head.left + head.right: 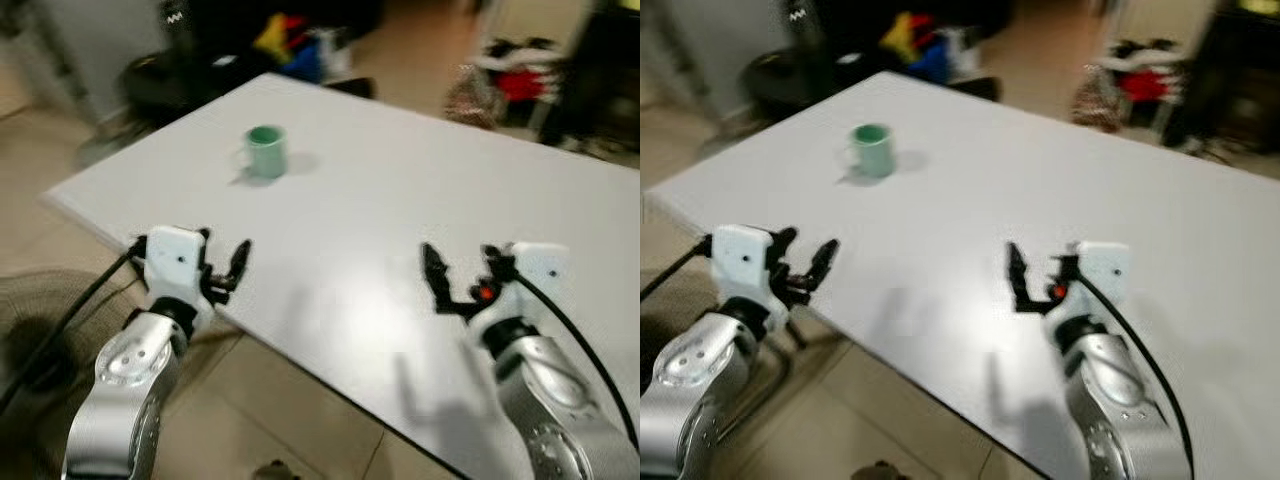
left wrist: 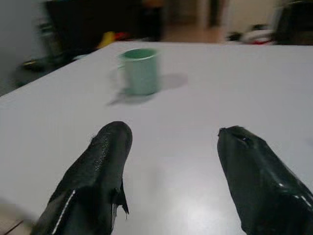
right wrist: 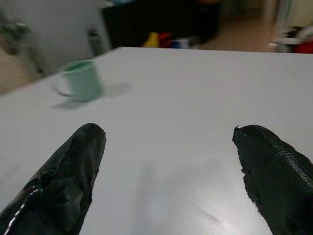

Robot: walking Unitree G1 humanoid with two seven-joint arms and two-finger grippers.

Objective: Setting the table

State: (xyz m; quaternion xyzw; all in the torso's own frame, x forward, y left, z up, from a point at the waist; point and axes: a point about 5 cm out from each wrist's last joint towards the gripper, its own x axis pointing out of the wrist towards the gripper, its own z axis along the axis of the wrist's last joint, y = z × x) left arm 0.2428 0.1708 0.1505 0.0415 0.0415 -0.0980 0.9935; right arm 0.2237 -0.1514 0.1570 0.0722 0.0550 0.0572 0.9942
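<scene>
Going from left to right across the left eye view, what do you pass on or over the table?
Left claw with open black fingers → small mint-green ceramic mug on the white rectangular table → right claw, also open.

Silver arms; white wrist blocks; black cables; black-fingered left hand (image 1: 222,262)

Blurred throughout, head views most. Table (image 1: 400,200) cut off by right and bottom edges. Clutter (image 1: 300,45) at upper centre and upper right too smeared to identify. Mug (image 1: 265,152) handle indistinct.
</scene>
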